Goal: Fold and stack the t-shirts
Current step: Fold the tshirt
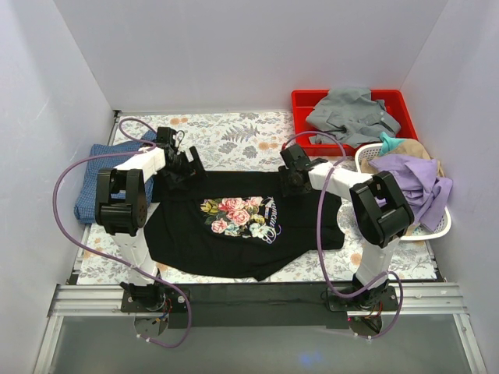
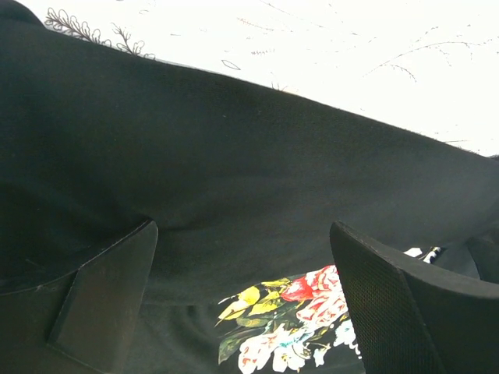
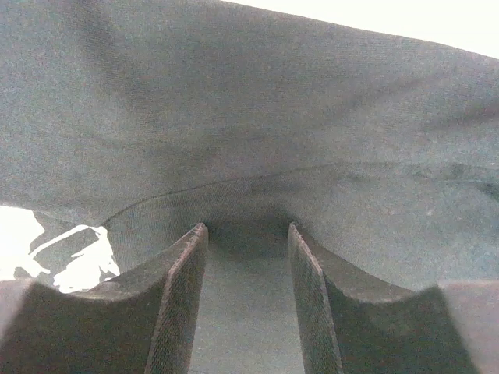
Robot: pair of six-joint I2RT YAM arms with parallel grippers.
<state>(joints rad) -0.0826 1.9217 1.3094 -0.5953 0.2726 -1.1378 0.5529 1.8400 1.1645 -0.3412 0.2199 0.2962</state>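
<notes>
Seen from above, two robot arms reach forward from the near edge of a table (image 1: pixel 226 128) covered in a pale leaf-patterned cloth. Both are bent at the elbow with their wrists lowered toward the far edge of a large black t-shirt (image 1: pixel 191 241).

The left gripper (image 1: pixel 185 166) sits at the shirt's far-left corner. The right gripper (image 1: pixel 292 178) sits at the far edge, right of centre.

In the left wrist view, the left gripper's fingers (image 2: pixel 101 300) are spread wide, low over the black cloth. The far hem runs across beyond them, and part of the print shows between them.

In the right wrist view, the right gripper's fingers (image 3: pixel 178 300) are only a narrow gap apart and not closed. Dark cloth fills that gap, and a seam line curves just past the tips. We cannot tell whether the pads touch the fabric.

The black shirt lies spread across the middle of the table, mostly flat. Its near edge is uneven and a flap turns up at the near right. A pink-rose print (image 1: pixel 234 214) with pale lettering faces up at its centre.

A mottled blue t-shirt (image 1: pixel 92 181) lies folded at the table's left edge, partly under the left arm.

At the far right, a red bin (image 1: pixel 300 101) holds a grey garment (image 1: pixel 351 113). Just beside it, a white basket (image 1: pixel 438 229) holds purple cloth (image 1: pixel 417 178).
</notes>
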